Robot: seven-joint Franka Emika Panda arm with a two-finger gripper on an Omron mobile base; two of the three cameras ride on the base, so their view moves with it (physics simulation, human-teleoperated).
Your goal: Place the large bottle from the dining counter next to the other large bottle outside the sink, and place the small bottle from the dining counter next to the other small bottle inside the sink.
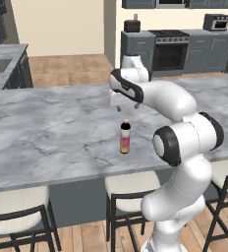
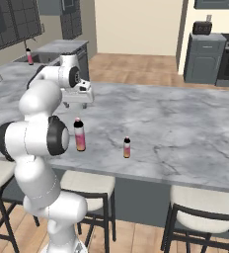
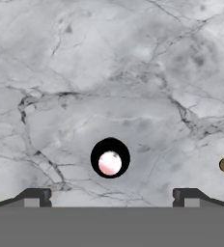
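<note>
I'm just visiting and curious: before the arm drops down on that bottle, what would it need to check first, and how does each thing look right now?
1. Gripper open wide enough: ok.
2. Gripper above the large bottle: ok; the hand view looks straight down on its cap.
3. Cap centred between the fingertips: ok.
4. Bottle upright on the dining counter: ok.
5. Small bottle clear of the descent: ok, it stands apart to the side.
6. Height left to descend: cannot tell.
</note>
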